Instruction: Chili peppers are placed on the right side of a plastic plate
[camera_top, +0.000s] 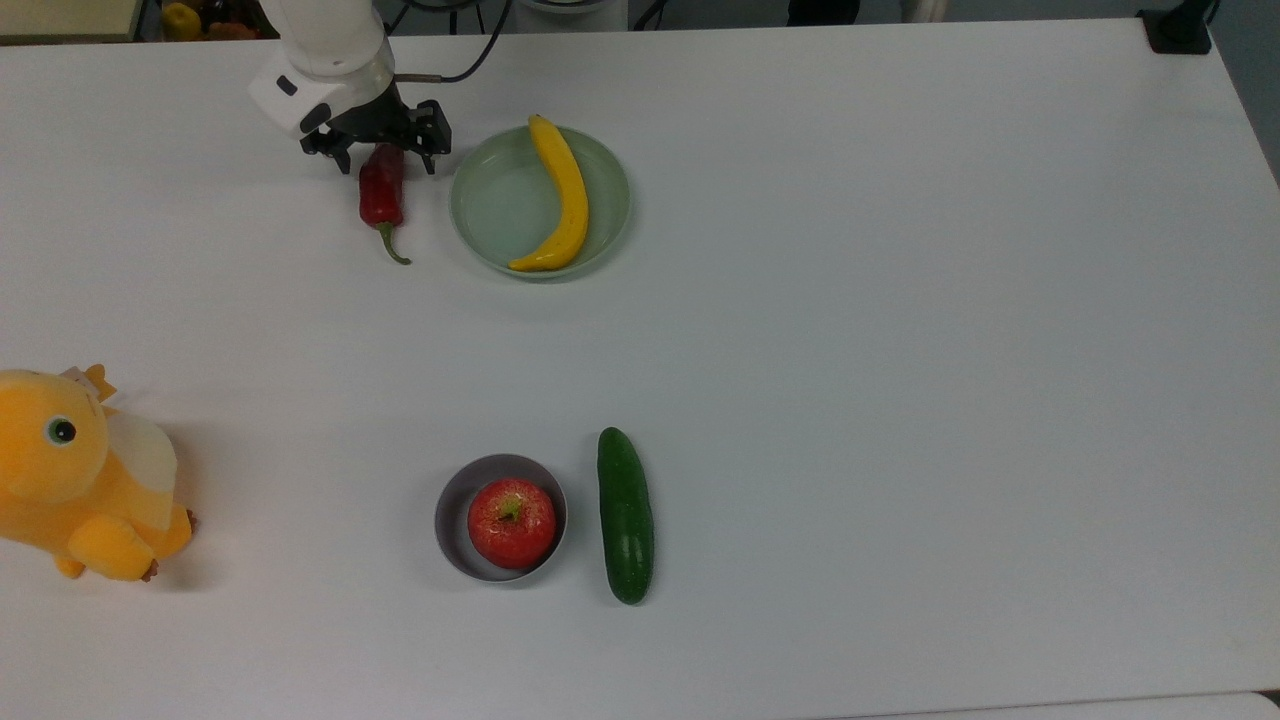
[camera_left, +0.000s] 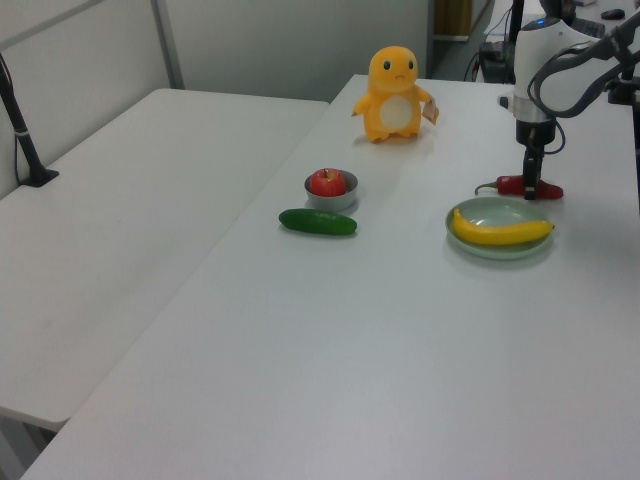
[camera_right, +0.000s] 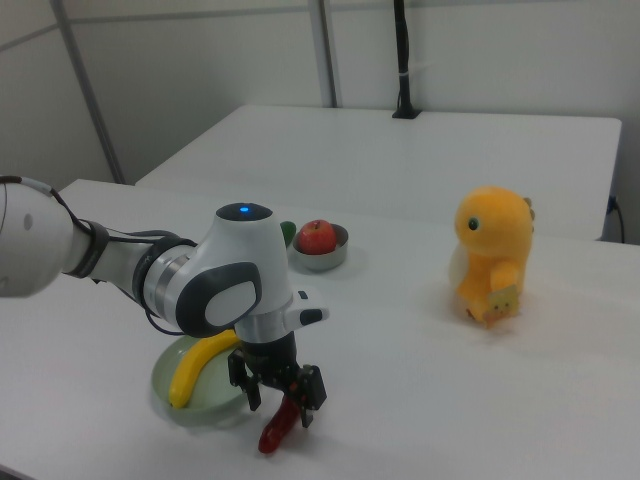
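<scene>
The dark-red chili pepper (camera_top: 381, 196) lies flat on the table, just off the top view's left of the mint-green plastic plate (camera_top: 495, 205), green stem toward the table's middle. My gripper (camera_top: 386, 163) is open and straddles the pepper's blunt end, a finger on either side. The right view has the gripper (camera_right: 279, 398) just above the pepper (camera_right: 275, 432), beside the plate (camera_right: 214, 392). From the left view, the pepper (camera_left: 511, 185) rests behind the plate (camera_left: 492, 212) under the gripper (camera_left: 530, 190). A yellow banana-like fruit (camera_top: 562, 195) lies in the plate.
A grey bowl (camera_top: 452, 510) with a red apple (camera_top: 512, 522) and a green cucumber (camera_top: 625, 515) sit near the table's front. A yellow plush toy (camera_top: 75, 475) stands at the top view's left edge. White table (camera_top: 900, 350) stretches open toward the top view's right.
</scene>
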